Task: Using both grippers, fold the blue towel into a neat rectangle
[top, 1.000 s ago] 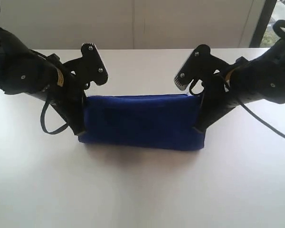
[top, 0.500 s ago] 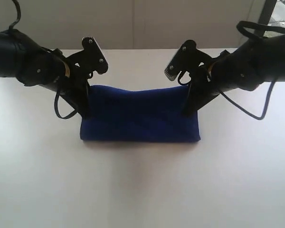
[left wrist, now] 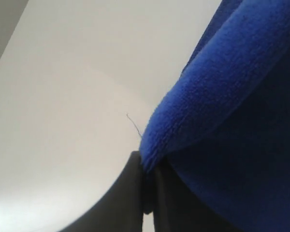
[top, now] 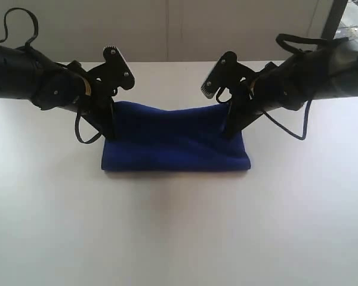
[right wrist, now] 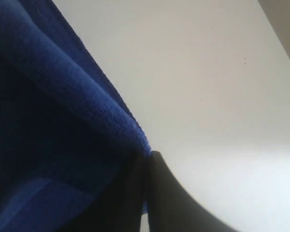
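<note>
Left gripper (top: 110,132): jaws clamped on one upper corner of blue towel (top: 176,146), fleecy edge pinched right at tips. Right gripper (top: 230,131): jaws pressed tight on opposite upper corner. Towel stretched between both sets of jaws, top edge sagging midway between them. Doubled-over body hangs below jaws, bottom fold resting on white counter (top: 179,238). Both arms angled inward over cloth.

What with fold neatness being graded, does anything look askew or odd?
The blue towel sags mid-edge between the left end effector and right end effector; a loose thread sticks out by the left one.
</note>
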{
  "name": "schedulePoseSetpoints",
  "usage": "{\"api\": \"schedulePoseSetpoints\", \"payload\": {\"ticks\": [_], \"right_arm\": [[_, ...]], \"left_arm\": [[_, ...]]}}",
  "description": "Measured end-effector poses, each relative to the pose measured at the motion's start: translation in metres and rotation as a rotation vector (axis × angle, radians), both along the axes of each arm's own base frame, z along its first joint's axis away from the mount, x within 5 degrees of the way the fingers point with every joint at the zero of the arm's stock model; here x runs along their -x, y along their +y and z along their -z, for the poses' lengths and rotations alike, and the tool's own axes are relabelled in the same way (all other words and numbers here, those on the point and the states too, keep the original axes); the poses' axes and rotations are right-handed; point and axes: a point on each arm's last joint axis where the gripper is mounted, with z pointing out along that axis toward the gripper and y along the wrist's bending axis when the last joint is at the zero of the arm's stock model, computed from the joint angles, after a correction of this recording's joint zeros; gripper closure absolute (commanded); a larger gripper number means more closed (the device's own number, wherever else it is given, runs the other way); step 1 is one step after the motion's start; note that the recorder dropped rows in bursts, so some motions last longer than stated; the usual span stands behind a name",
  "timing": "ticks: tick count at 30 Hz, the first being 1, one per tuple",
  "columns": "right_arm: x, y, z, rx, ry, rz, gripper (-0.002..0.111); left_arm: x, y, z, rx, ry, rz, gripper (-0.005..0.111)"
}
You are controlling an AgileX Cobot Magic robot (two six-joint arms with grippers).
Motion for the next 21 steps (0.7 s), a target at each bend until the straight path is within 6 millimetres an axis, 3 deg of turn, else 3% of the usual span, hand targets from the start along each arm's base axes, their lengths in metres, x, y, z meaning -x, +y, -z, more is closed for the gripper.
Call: {"api": "schedulePoseSetpoints", "payload": {"ticks": [10,17,21], "right_arm": [[-0.014,0.003,0.012,0.003,-0.024,-0.028,0.108],[-0.017,-0.002,0.017,0.0,-0.026,-0.022,0.108],[-0.019,-0.005,0.016,-0.01,-0.045,-0.019,0.105]], "left_arm": [[-0.011,0.006,0.001,0.055,-0.07,-0.001,0.107],[-0.016,0.002,0.017,0.069,-0.071,0.014,0.106],[-0.018,0.0,0.026,0.076,-0.07,0.021,0.09]]}}
